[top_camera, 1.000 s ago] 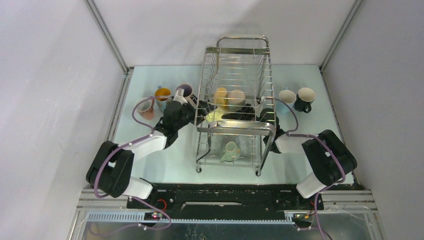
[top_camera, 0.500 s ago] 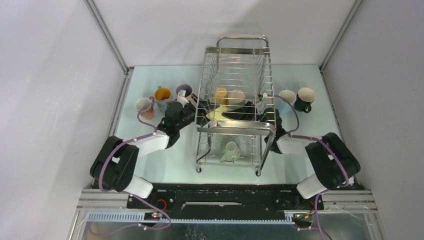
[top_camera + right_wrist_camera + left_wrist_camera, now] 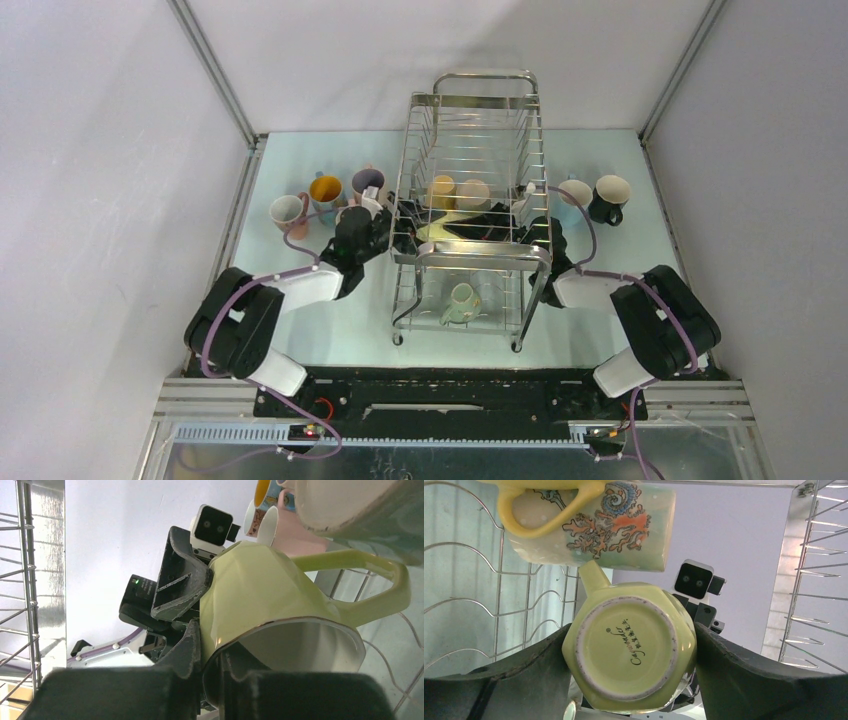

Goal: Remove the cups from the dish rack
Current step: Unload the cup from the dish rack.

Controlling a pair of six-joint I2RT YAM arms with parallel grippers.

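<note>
1. The pale green mug (image 3: 631, 660) lies on its side in the upper tier of the dish rack (image 3: 472, 255), at the centre of the overhead view. Its base faces the left wrist camera and its mouth faces the right one.
2. The left gripper (image 3: 631, 630) has its fingers spread wide across the mug's body, pads against both flanks. The right gripper (image 3: 210, 652) has its fingers pinched on the rim, one inside the mouth and one outside.
3. With two grips on one mug, only one arm should carry it. The left fingers likely need to let go before the right arm pulls, or the arms will fight each other.
4. Draw the mug out toward the right of the overhead frame. Keep its handle clear of the wires and of the patterned mug (image 3: 589, 525) just above.
5. A rim pinch is a thin hold, so move slowly and level. Set the mug upright on the bare tabletop (image 3: 625, 245) near the black mug (image 3: 610, 198).
</note>
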